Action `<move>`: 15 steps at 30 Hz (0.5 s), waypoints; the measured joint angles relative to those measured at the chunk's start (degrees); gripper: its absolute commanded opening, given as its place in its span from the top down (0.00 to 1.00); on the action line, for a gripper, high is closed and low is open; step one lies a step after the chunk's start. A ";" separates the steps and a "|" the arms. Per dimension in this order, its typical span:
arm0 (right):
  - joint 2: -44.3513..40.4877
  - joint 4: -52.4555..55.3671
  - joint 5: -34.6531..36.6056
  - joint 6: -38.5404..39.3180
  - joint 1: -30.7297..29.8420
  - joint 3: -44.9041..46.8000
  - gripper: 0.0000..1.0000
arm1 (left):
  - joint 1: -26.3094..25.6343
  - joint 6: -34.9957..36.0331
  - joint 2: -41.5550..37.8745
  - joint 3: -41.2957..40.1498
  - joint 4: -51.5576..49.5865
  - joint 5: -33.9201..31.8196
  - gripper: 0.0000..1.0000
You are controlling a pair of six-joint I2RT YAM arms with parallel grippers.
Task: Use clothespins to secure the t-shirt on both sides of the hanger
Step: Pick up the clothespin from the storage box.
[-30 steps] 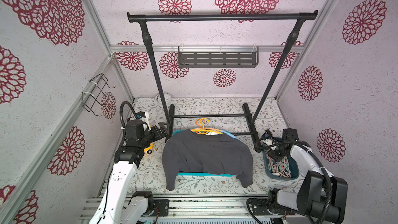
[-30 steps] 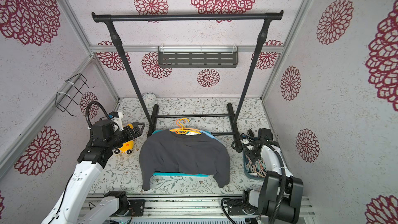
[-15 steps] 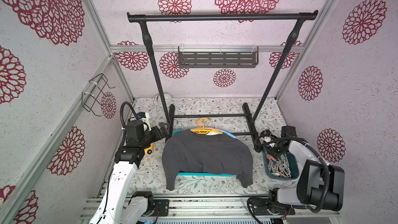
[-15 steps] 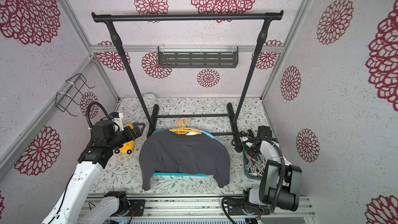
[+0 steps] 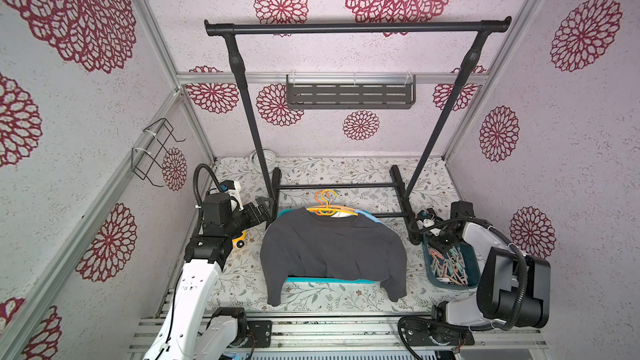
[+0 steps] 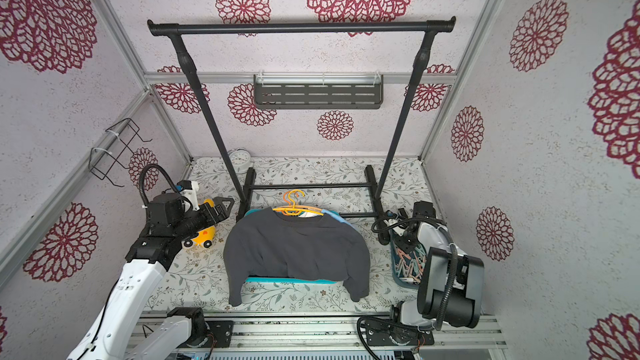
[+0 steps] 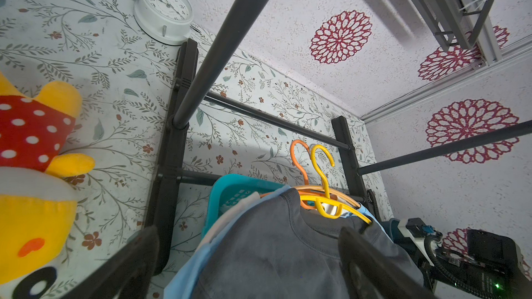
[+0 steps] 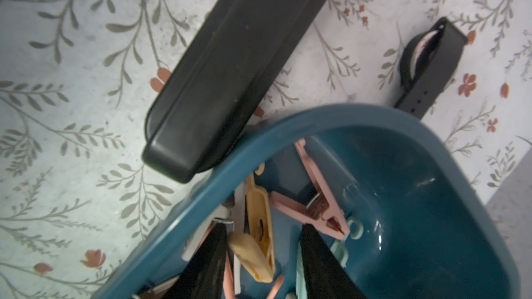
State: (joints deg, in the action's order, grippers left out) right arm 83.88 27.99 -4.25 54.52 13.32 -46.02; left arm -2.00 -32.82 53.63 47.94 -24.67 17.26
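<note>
In both top views the dark t-shirt [image 5: 332, 251] is seen draped over a teal basket [image 5: 329, 280] below the black rack [image 5: 356, 27], and the orange and yellow hangers [image 5: 327, 206] are found at its collar. No clothespin is seen on either shoulder, although at this distance a small peg could be missed. The clothespins [image 5: 448, 266] lie heaped in a blue bin [image 5: 446, 285] just beside the right sleeve, and the right gripper [image 5: 440, 244] is found inside the far end of this bin. The left gripper [image 6: 223, 204] is held in the air near the left shoulder of the shirt, apart from it. In the left wrist view its fingers [image 7: 138, 254] are spread wide with nothing between them, and the collar and both hanger hooks are seen ahead. In the right wrist view the two black fingers [image 8: 210, 260] are placed on either side of a peach clothespin [image 8: 256, 243], partly apart. A gap is visible at one side, so the peg is judged as not yet pinched. A pink clothespin [image 8: 313, 211] lies just beside it. The task is judged to be at its very beginning: the first peg is being picked, and both sides of the hanger are left to be secured.
</note>
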 measured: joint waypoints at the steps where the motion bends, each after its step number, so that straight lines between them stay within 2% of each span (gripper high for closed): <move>1: 0.70 0.15 0.00 0.04 0.00 -0.17 0.61 | 0.00 0.00 -0.02 0.00 0.00 0.00 0.00; 15: 2.78 1.09 1.62 0.98 0.00 -2.21 0.74 | 0.02 0.00 -0.04 0.00 0.02 0.00 0.00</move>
State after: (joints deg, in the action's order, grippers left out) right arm 86.65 29.08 -2.63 55.51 13.32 -48.23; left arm -1.98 -32.82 53.58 47.94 -24.64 17.26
